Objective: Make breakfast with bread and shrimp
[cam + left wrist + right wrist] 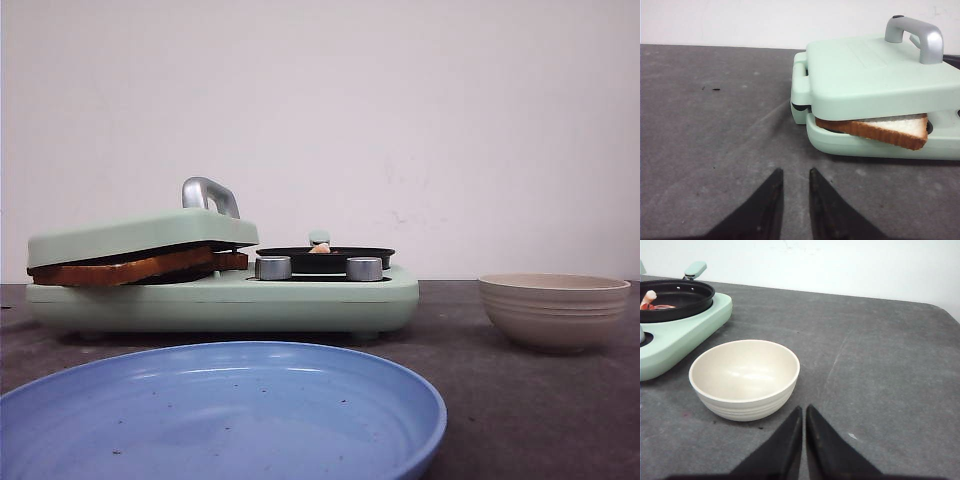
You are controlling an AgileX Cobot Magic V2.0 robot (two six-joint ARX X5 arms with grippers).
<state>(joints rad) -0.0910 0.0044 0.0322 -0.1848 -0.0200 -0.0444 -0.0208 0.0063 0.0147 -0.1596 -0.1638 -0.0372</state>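
With bread (130,267) under the press lid (140,235) and shrimp (320,248) in the pan (325,257), cooking seemed underway; both grippers, left (793,181) slightly parted and right (804,414) clenched empty, next needed to lift the lid.

Left end effector (792,200): two black tapered fingers, pointed tips. Right end effector (804,432): same, matte blk.

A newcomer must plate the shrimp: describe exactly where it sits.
Find the mint-green breakfast maker behind the blue plate. Its right half carries a shallow black pan. The shrimp lies inside it, small and pink-orange, unlike the large bread clamped under the lid.
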